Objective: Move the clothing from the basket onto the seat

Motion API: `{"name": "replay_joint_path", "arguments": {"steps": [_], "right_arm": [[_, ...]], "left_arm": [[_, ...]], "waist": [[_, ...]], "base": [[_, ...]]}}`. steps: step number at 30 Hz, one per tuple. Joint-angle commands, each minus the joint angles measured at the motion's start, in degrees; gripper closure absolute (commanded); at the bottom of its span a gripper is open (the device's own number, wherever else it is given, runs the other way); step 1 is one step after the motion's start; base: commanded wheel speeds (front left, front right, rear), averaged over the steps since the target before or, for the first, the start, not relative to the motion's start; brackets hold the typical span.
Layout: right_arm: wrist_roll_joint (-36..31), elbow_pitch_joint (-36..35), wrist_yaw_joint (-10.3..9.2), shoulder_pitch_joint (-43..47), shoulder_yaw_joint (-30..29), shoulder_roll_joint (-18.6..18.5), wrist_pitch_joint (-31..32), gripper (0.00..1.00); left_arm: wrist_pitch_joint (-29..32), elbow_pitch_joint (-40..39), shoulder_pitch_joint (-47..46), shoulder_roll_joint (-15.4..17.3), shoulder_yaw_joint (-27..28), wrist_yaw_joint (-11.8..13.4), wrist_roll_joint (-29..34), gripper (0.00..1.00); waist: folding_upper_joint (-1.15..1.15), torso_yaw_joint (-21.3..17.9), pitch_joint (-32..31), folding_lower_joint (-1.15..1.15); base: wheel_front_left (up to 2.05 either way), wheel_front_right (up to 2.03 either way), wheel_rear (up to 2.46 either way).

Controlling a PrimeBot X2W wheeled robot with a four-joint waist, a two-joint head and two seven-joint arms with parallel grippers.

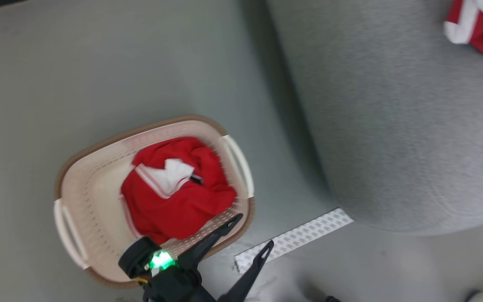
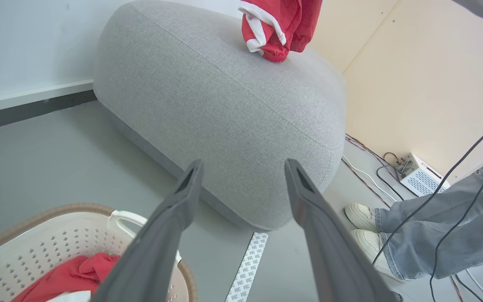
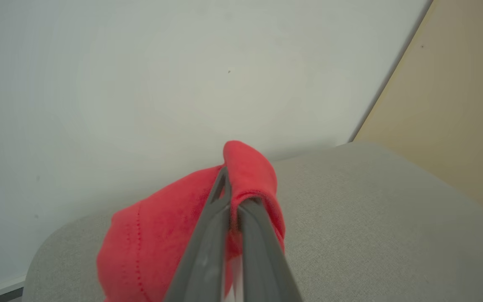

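A soft red garment [image 1: 178, 193] with white trim is heaped in the perforated cream basket [image 1: 83, 188]. A second garment [image 3: 141, 243] is pinched tight by the right gripper [image 3: 234, 188] over the rounded grey woven seat [image 1: 392, 126]. The left gripper [image 1: 255, 230] is held spread wide at the basket's brown rim.

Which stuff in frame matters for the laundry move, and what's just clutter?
Job: basket; red garment inside it; second red garment, pinched by right gripper; seat; left gripper, open.
Clutter: white strip on floor; person's shoes; cables; white box.
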Motion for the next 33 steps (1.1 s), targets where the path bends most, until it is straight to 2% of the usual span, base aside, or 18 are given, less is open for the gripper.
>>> {"name": "replay_joint_path", "arguments": {"steps": [1, 4, 10, 11, 12, 13, 17, 24, 28, 33], "right_arm": [[-0.5, 0.1, 0.0, -0.5, -0.1, -0.6, 0.1, 1.0], [-2.5, 3.1, -0.01, -0.6, -3.3, -3.3, -0.7, 1.0], [-5.7, 8.4, -0.01, 4.9, -8.0, -0.8, -4.0, 1.0], [-6.4, 9.0, -0.01, 5.8, -9.2, -0.6, -4.6, 0.71], [-7.2, 9.7, -0.01, 6.8, -10.5, -0.3, -5.2, 0.12], [-8.0, 10.4, -0.01, 7.8, -12.0, 0.4, -5.5, 0.0], [-11.4, 11.2, -0.01, 10.6, -13.8, 3.0, -5.6, 0.0], [-13.5, 9.5, -0.01, 14.0, -13.3, 4.1, -6.9, 0.0], [-12.6, 9.0, -0.01, 17.4, -10.6, 4.1, -8.4, 0.0], [-8.2, 7.2, -0.01, 22.6, -6.8, 5.3, -9.7, 0.0]], "left_arm": [[-0.3, -0.4, 0.8, -0.1, -0.3, 0.0, -0.7, 0.0], [-0.9, -1.0, 1.8, -0.2, -1.1, 0.1, -0.5, 0.0], [-1.5, -0.8, 1.1, 0.0, -1.2, -0.1, -0.6, 0.0], [-1.5, -0.6, 0.8, -0.1, -1.2, -0.3, -0.8, 0.0], [-1.5, -0.4, 0.7, -0.1, -1.3, -0.5, -0.9, 0.0], [-1.7, -0.1, 0.6, -0.2, -1.2, -0.4, -0.9, 0.0], [-2.6, 0.7, 0.3, -0.4, -0.6, -0.2, -1.4, 0.0], [-4.2, 3.8, -0.6, -1.4, 0.2, 0.3, -2.0, 0.0], [-6.5, 7.4, -0.3, -2.4, 1.1, 0.5, -3.2, 0.0], [-8.7, 12.3, 2.4, -4.6, 4.5, 2.3, -7.0, 0.0]], "waist": [[-0.02, 4.2, 2.5, -0.01], [-0.02, 5.2, 3.1, -0.01], [-0.02, 5.6, 4.0, -0.01], [-0.02, 5.7, 3.8, -0.01], [-0.02, 5.8, 3.4, -0.01], [-0.02, 6.0, 2.9, -0.01], [-0.02, 6.7, 0.3, -0.01], [-0.02, 8.7, -6.0, -0.01], [-0.02, 10.3, -12.2, -0.01], [-0.02, 12.1, -19.7, -0.01]], "base": [[0.0, 0.0, 0.0], [0.0, 0.0, 0.0], [0.0, 0.0, 0.0], [0.0, 0.0, 0.0], [0.0, 0.0, 0.0], [0.0, 0.0, 0.0], [0.0, 0.0, 0.0], [0.0, 0.0, 0.0], [0.0, 0.0, 0.0], [0.0, 0.0, 0.0]]}}
